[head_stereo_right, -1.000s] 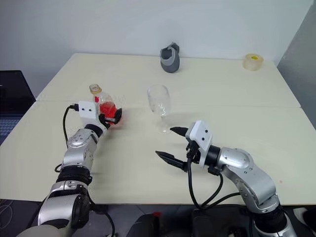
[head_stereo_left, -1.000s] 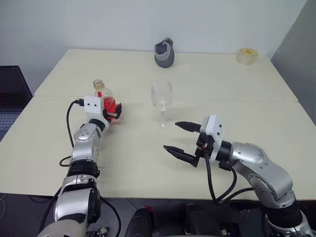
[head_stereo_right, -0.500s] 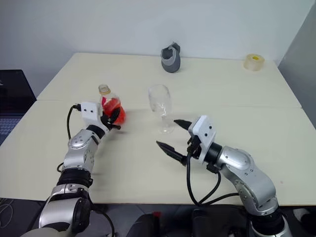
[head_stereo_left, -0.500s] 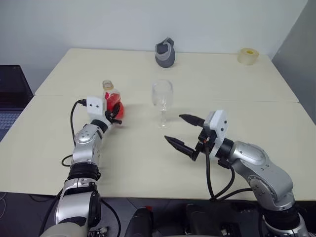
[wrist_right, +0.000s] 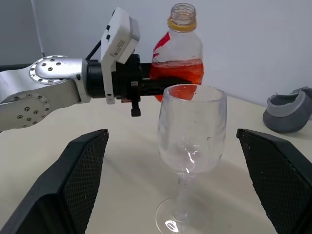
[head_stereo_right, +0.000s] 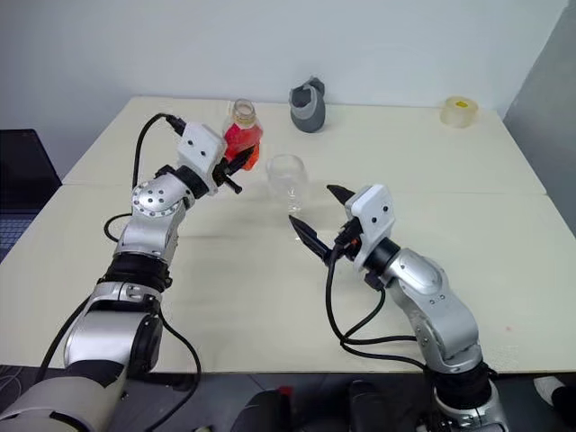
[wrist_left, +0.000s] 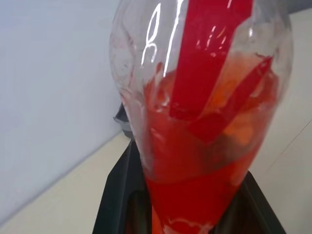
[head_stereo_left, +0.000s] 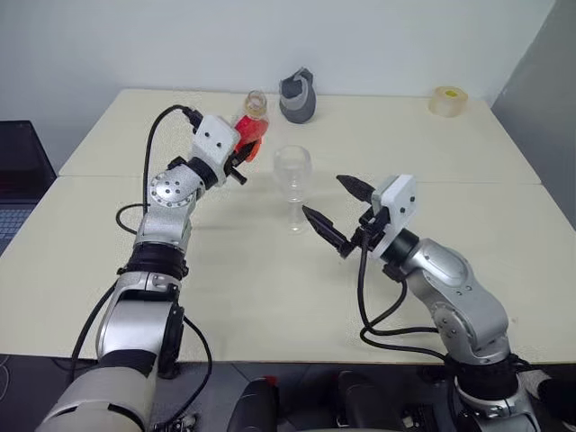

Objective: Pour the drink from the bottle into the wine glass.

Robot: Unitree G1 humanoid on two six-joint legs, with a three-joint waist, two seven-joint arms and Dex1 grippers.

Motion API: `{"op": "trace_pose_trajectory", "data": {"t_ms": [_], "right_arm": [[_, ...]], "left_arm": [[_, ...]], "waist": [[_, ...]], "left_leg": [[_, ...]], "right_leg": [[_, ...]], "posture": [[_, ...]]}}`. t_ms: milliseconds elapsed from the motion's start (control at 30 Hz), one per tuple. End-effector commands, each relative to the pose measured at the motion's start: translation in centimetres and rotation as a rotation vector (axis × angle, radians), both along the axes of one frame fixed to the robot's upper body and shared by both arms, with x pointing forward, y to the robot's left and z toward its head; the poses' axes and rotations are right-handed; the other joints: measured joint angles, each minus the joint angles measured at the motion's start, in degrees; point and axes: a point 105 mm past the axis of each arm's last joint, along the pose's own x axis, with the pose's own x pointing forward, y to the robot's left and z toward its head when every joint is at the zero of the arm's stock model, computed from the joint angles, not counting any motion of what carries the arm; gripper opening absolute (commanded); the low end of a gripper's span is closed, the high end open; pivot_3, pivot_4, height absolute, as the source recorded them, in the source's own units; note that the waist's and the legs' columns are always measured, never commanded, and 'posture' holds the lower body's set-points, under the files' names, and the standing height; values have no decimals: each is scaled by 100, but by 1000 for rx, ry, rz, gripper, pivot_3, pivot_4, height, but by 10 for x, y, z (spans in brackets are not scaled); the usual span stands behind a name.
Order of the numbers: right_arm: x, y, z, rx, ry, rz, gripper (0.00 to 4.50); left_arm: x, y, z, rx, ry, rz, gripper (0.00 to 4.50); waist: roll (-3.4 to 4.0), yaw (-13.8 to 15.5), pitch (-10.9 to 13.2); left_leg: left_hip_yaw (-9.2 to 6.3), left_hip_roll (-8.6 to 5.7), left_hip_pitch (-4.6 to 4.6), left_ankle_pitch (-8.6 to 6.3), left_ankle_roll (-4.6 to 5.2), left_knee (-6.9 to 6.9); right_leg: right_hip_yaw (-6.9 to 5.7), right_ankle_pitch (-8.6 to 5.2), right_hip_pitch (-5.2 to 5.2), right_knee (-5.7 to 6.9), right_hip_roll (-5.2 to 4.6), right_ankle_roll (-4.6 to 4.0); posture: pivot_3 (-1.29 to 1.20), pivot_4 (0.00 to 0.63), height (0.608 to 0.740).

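Observation:
The bottle (head_stereo_left: 253,124), clear with a yellowish neck ring and no cap on its mouth, hangs upright above the table, just left of and behind the wine glass (head_stereo_left: 292,176). My left gripper (head_stereo_left: 243,150) is shut on the bottle's lower body; its black fingers (wrist_left: 116,195) flank it. The red drink (wrist_right: 176,73) fills the bottle's lower half. The empty glass stands on the table (head_stereo_left: 270,288). My right gripper (head_stereo_left: 325,198) is open, level, on the near right of the glass, whose bowl and stem stand just ahead of the open fingertips, not yet between the fingers (wrist_right: 73,180).
A grey jug-like object (head_stereo_left: 297,95) stands at the back of the table, behind the bottle. A yellowish tape roll (head_stereo_left: 448,101) lies at the back right. A dark laptop (head_stereo_left: 18,175) sits past the table's left edge.
My left gripper closed on the bottle, lifted it off the table and carried it up and right, close to the glass. My right gripper, still open, moved forward towards the glass stem.

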Motion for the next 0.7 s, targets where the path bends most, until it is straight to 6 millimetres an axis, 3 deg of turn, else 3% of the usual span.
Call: {"op": "trace_pose_trajectory", "data": {"t_ms": [33,367,700], "right_arm": [[-3,5,13,29,-63,-9,4500],[2,12,14,53,-54,-40,4500],[4,15,17,57,-53,-43,4500]], "left_arm": [[-4,-1,36,153,-212,16,832],[-10,-5,37,379,-388,13,766],[-6,1,38,521,-458,68,746]], "waist": [[0,4,0],[0,16,0],[0,13,1]], "left_leg": [[0,-1,-2,0,0,0],[-2,-3,-4,0,0,4],[-1,-3,-5,0,0,3]], "right_leg": [[0,0,-1,-1,-1,0],[-2,0,-3,1,-5,0],[-3,0,-4,1,-4,0]], "posture": [[0,150,740],[0,150,740],[0,150,740]]}}
